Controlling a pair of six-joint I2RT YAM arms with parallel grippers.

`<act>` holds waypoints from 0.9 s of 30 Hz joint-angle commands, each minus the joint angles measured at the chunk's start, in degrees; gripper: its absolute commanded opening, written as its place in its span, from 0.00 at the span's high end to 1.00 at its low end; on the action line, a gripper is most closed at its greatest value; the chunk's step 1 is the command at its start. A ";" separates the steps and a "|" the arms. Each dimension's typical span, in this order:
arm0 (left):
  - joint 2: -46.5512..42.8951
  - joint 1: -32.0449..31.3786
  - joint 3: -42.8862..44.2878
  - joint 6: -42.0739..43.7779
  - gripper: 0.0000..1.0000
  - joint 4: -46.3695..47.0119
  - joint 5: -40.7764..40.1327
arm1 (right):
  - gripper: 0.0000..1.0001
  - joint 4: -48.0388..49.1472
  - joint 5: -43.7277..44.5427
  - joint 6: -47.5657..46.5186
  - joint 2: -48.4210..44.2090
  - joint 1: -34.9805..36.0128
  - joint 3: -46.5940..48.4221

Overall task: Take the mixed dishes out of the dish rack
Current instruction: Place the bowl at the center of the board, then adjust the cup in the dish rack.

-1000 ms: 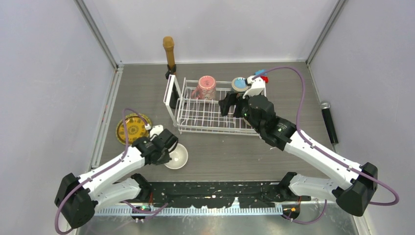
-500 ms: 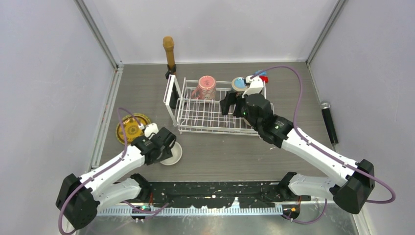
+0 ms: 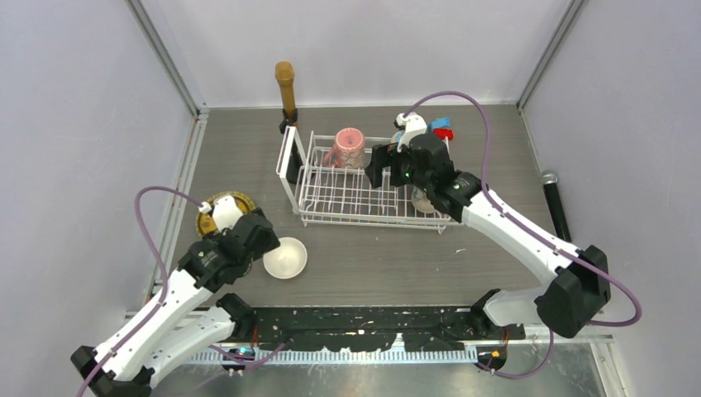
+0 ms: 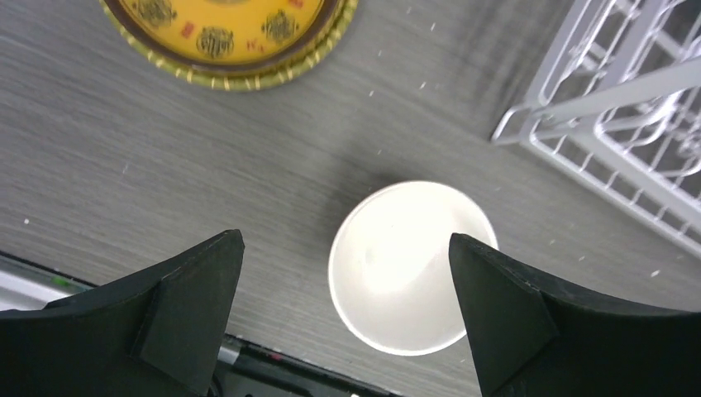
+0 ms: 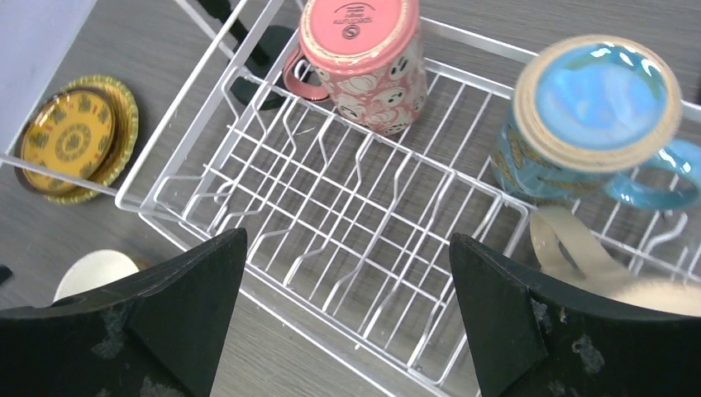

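The white wire dish rack (image 3: 347, 198) (image 5: 347, 207) stands mid-table. In it, upside down, are a pink mug (image 3: 349, 147) (image 5: 364, 50) and a blue mug (image 5: 587, 107); a cream mug (image 3: 422, 198) (image 5: 579, 248) lies at its right end. My right gripper (image 3: 387, 175) (image 5: 347, 240) hovers open above the rack's wires, holding nothing. A small white bowl (image 3: 285, 257) (image 4: 413, 266) sits upright on the table left of the rack. Above it hangs my left gripper (image 3: 256, 244) (image 4: 345, 248), open and empty. Stacked golden plates (image 3: 221, 217) (image 4: 227, 37) (image 5: 74, 136) lie further left.
A brown microphone-shaped stick (image 3: 285, 87) stands upright behind the rack's black-and-white end panel (image 3: 289, 161). A blue-and-red block (image 3: 441, 128) lies behind the rack's right end. A black microphone (image 3: 555, 205) lies by the right wall.
My left gripper opened and let go of the white bowl, which now rests on the table, and the arm drew back to the left. My right gripper moved a little lower over the rack.
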 commanded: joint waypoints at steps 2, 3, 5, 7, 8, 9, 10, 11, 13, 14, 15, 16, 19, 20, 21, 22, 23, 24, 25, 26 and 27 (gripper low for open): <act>-2.62 0.22 3.74 2.93 0.00 6.25 -8.24 | 0.00 -0.52 -14.40 -9.63 6.38 -4.41 7.41; -2.84 0.21 4.07 3.77 0.00 8.18 -8.60 | 0.00 -1.33 -15.96 -10.45 8.45 -4.86 8.38; -3.37 0.23 4.06 6.13 0.00 13.15 -9.01 | 0.00 -2.99 -18.80 -14.48 11.40 -5.59 11.19; -3.57 0.25 3.95 8.30 0.01 18.37 -9.11 | 0.00 -3.58 -20.81 -20.88 13.80 -5.73 13.07; -3.53 0.19 4.12 9.50 0.00 20.06 -9.07 | 0.00 -3.50 -21.01 -24.38 14.47 -5.83 13.99; -3.29 0.26 4.24 9.99 0.00 21.12 -9.17 | 0.00 -3.47 -21.15 -25.74 15.99 -5.97 14.53; -3.08 0.21 4.48 10.25 0.00 21.89 -9.28 | 0.00 -3.80 -21.62 -28.10 16.75 -6.44 15.79; -2.79 0.24 4.63 10.73 0.00 22.72 -9.29 | 0.00 -4.01 -23.63 -29.19 18.19 -6.84 16.35; -2.40 0.26 4.66 11.69 0.00 23.97 -9.37 | 0.00 -4.19 -28.09 -32.69 20.04 -8.54 17.50; -2.05 0.27 4.65 12.15 0.00 24.37 -9.38 | 0.00 -4.15 -29.61 -35.07 20.63 -8.86 17.96; -1.81 0.24 4.80 12.36 0.00 24.29 -9.57 | 0.00 -4.15 -32.05 -37.95 21.75 -9.34 18.47; -1.71 0.26 4.90 12.47 0.00 23.97 -9.75 | 0.00 -4.41 -33.91 -39.38 22.27 -9.52 18.75; -1.79 0.22 5.30 14.12 0.00 23.90 -9.44 | 0.00 -4.57 -34.99 -44.05 25.18 -10.14 20.83; -2.01 0.24 5.35 15.51 0.00 24.32 -8.94 | 0.00 -4.86 -35.11 -44.01 25.75 -10.27 21.55; -2.25 0.19 5.25 16.46 0.00 24.69 -8.60 | 0.00 -5.25 -35.45 -44.05 26.72 -10.66 23.19; -2.56 0.19 5.00 17.26 0.00 25.11 -8.29 | 0.00 -6.75 -36.67 -44.37 27.75 -10.84 24.14; -2.86 0.19 4.78 17.84 0.00 25.57 -8.13 | 0.00 -7.91 -37.29 -46.25 28.30 -11.04 25.99; -3.11 0.26 4.55 18.14 0.00 25.95 -8.01 | 0.00 -10.71 -38.30 -47.88 29.62 -11.08 27.08; -3.35 0.27 4.34 18.19 0.00 26.29 -7.86 | 0.00 -12.17 -38.45 -50.54 30.34 -11.10 29.30; -3.48 0.22 4.23 18.30 0.00 26.61 -7.41 | 0.00 -13.29 -38.32 -50.69 31.95 -11.15 30.31; -3.49 0.25 4.14 18.55 0.00 27.16 -7.01 | 0.00 -13.68 -38.46 -50.38 32.78 -11.45 32.41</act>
